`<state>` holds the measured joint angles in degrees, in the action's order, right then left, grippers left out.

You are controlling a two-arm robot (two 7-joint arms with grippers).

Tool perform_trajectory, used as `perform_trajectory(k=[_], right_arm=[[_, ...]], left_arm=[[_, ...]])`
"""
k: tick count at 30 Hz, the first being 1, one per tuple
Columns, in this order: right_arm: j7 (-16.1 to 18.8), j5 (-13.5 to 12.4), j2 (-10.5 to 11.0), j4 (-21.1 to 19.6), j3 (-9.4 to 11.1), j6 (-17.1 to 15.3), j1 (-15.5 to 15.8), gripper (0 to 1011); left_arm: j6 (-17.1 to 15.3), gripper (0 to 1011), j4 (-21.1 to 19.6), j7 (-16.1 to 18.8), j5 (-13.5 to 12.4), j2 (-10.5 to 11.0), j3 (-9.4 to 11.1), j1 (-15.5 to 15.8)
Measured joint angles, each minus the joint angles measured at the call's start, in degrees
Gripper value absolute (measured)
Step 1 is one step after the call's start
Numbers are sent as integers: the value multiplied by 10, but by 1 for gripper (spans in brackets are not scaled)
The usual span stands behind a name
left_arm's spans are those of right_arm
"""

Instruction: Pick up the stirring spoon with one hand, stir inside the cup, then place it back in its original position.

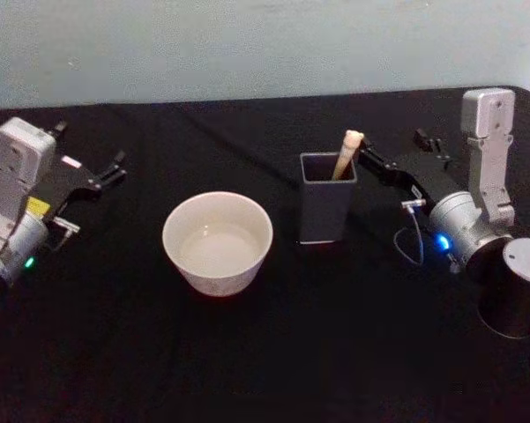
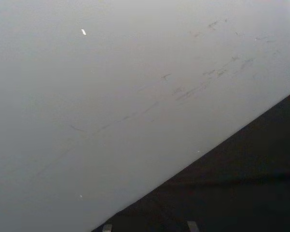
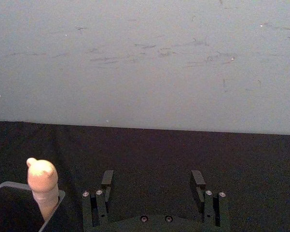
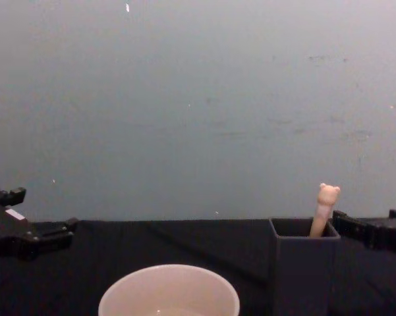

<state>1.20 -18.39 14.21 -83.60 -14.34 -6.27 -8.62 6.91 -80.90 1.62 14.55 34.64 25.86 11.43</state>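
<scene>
Black cloth covers the table (image 1: 265,370) in front of me, with a scuffed pale wall (image 4: 198,99) behind it. I see the stirring spoon (image 1: 347,152) standing in the dark grey square holder (image 1: 326,211), its bear-head knob leaning out over the holder's right rim. I've got the cream-white cup (image 1: 218,242) just to the left of the holder, apart from it. My right gripper (image 3: 154,186) hovers just right of the knob with its fingers spread wide, holding nothing. My left gripper (image 1: 115,169) sits well off at the table's left side; its fingers are wide open.
</scene>
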Motion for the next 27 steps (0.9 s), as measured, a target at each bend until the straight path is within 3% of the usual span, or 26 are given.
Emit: perform_trajectory(k=[27], right_arm=[[-1,-1,0,-1,-1,0,0,1000]], left_arm=[[0,1001,0,0,0,0,0,0]])
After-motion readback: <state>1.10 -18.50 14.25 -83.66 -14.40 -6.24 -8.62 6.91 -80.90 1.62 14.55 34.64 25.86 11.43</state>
